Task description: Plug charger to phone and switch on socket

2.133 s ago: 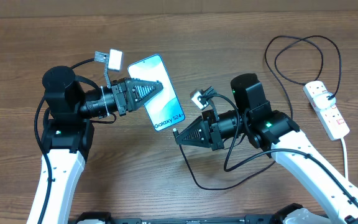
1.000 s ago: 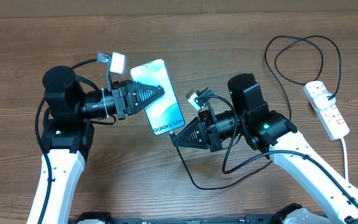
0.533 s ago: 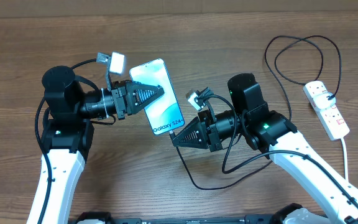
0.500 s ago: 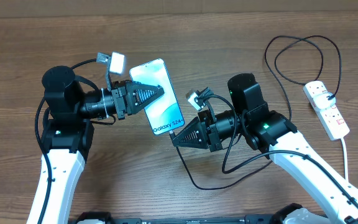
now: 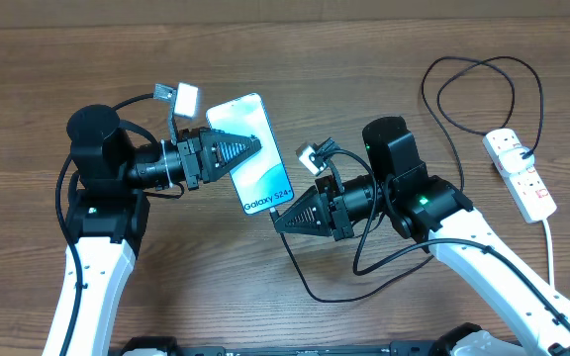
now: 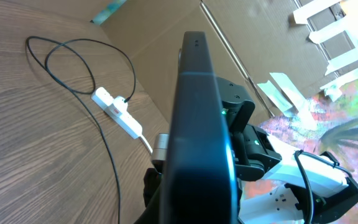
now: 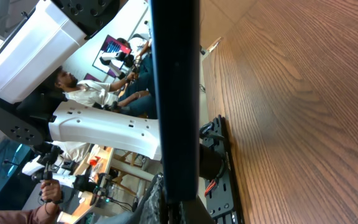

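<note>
My left gripper (image 5: 237, 148) is shut on the phone (image 5: 252, 150) and holds it tilted above the table, lit screen up, reading "Galaxy S24". The phone shows edge-on as a dark bar in the left wrist view (image 6: 197, 124) and the right wrist view (image 7: 174, 93). My right gripper (image 5: 279, 219) is shut on the plug end of the charger (image 5: 303, 279), right at the phone's bottom edge. Whether the tip is inside the port is hidden. The black cable loops over the table to the socket (image 5: 521, 173) at the far right, which also shows in the left wrist view (image 6: 120, 115).
The socket's thick white cord (image 5: 548, 242) runs toward the front right edge. A large loop of black cable (image 5: 483, 74) lies at the back right. A white camera block (image 5: 180, 96) sits on the left wrist, beside the phone's top.
About two seconds ago the phone's bottom edge and the right gripper's plug tip closed the small gap between them. Over the last second nothing has moved.
</note>
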Robot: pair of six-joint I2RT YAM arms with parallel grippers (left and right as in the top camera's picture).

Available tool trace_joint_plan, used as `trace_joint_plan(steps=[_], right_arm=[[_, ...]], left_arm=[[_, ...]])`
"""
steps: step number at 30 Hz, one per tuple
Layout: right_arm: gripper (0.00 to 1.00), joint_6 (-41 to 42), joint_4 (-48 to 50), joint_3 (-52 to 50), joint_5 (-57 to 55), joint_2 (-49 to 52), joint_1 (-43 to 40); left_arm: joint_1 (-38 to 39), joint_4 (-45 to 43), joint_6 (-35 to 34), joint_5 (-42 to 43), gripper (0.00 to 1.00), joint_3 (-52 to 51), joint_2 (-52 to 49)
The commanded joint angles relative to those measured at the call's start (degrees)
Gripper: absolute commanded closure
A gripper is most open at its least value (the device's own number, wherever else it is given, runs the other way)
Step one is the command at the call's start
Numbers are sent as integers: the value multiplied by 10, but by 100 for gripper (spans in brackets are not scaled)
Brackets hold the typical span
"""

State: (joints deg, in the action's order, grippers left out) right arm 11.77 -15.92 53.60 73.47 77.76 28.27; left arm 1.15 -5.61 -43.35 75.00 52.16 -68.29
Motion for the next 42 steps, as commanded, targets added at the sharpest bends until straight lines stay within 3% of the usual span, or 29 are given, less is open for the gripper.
trace_joint_plan(steps=[1,15,26,42], right_arm=[[96,2,5,11,1,-3,3],[96,3,35,11,-10,-3,3],[96,2,-28,10,-16,-3,3],[96,-13,-31,10,-13,-3,3]], left_arm=[[4,-2,-4,12,96,16,0],[12,15,-4,13,96,16,0],[16,15,-3,4,96,16,0],[15,15,16,11,96,16,0]])
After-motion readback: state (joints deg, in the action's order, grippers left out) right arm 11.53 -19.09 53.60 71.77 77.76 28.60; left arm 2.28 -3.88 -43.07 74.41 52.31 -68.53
